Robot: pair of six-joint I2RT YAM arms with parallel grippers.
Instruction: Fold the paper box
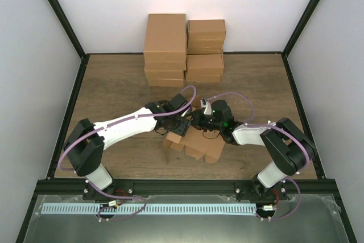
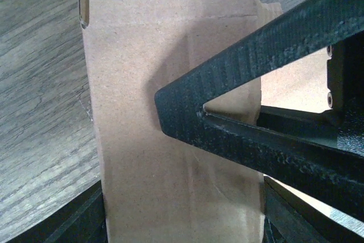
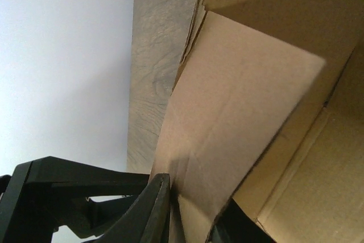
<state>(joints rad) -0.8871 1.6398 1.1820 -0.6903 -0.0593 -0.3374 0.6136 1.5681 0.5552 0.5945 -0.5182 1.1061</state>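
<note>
At the right gripper [image 3: 193, 214]: almost closed, pinching a thin cardboard edge of the paper box [image 3: 239, 112] between the two black fingers. Holds this panel tilted, with the open inside of the box to the right of it and the grain of the wooden table [image 3: 153, 83] behind.

At the left gripper [image 2: 182, 223]: fingers set well apart, one at each side edge of a tan flap [image 2: 170, 55] filling the gap between them. Cannot tell whether pressing the flap or only standing around it. Shows also, in the left wrist view, one ribbed black finger [image 2: 244, 64] of the right gripper lying across this same flap, tip pointing left.

From above: both grippers close together over the middle of the wooden table, at the far side of the box. Lies just nearer to the arm bases than the grippers, half formed, with flaps standing up.

Farther back, by the rear wall: three stacks of brown cartons [image 1: 165, 49], close together, well apart from the box.
</note>
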